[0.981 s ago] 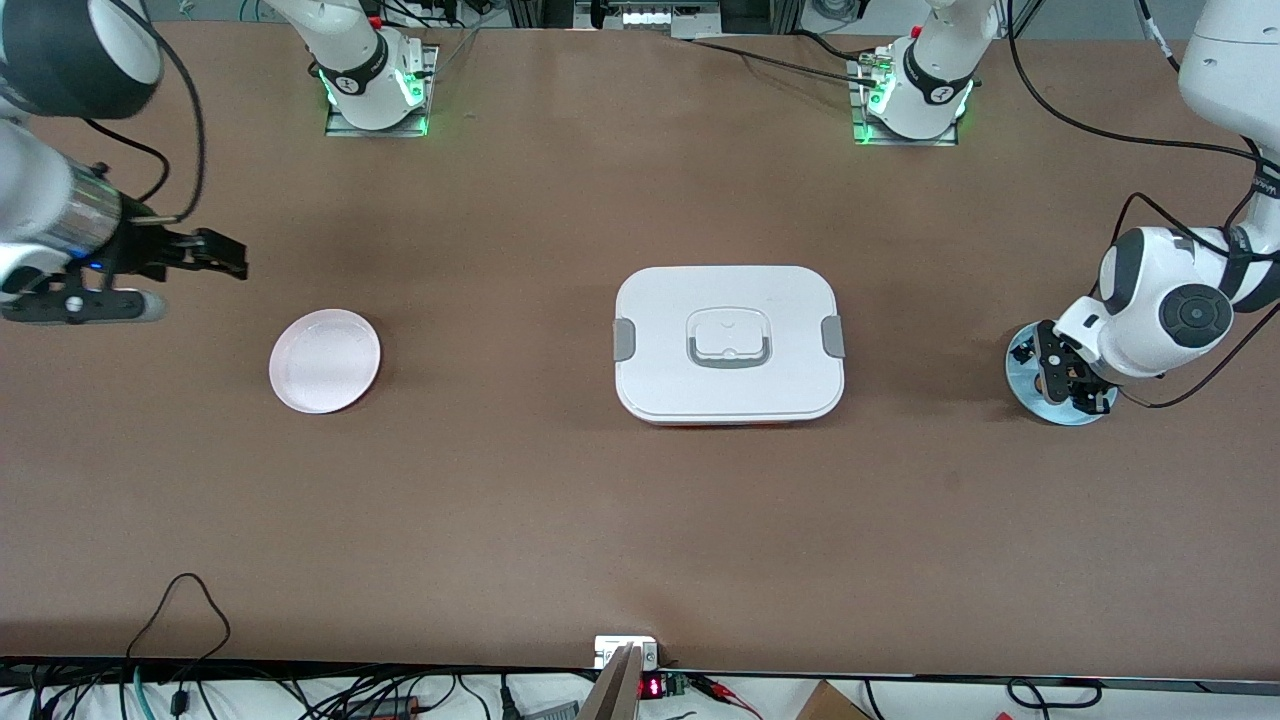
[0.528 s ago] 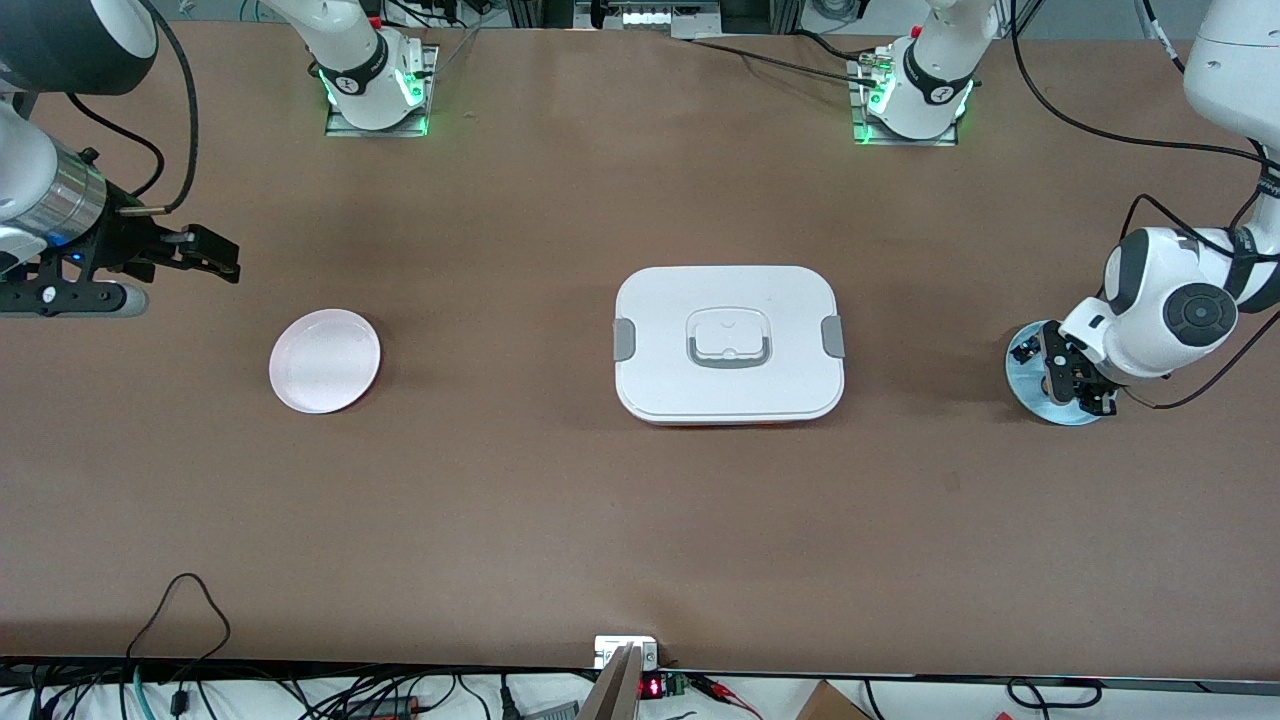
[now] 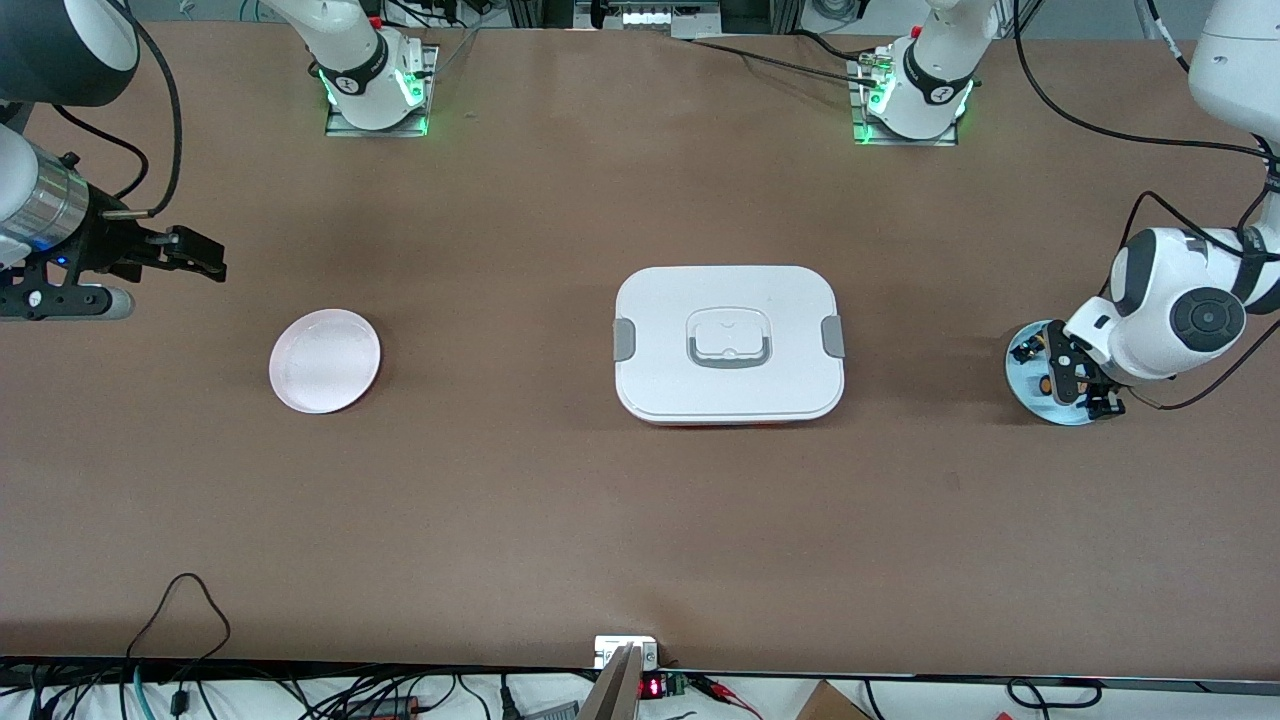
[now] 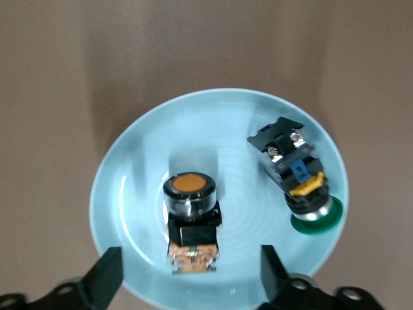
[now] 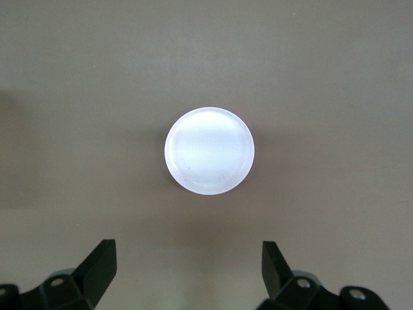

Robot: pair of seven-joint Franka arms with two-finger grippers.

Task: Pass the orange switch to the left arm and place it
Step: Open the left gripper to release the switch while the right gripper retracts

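The small orange switch, a black cylindrical push-button with an orange cap and a tan end, lies in the round pale blue plate at the left arm's end of the brown counter, well apart from the large white rounded plastic box with grey side clips. A 2nd small black part with a green cap lies beside it in the same plate, apart from it.

The left gripper hangs low over the blue plate with its fingers spread wide on either side of the orange switch, holding nothing. The right gripper waits, also wide and empty, over the counter near the round pale pink plate, which lies toward the right arm's end from the box.

The switch looks light, rigid and small, with a smooth rounded cap that could slip. The squarer black body below the cap seems the safer place to pinch, across its flat sides. Since a handover must follow, gripping near 1 end would likely leave room for the other gripper, and the plate's slick surface may let the part skid if nudged
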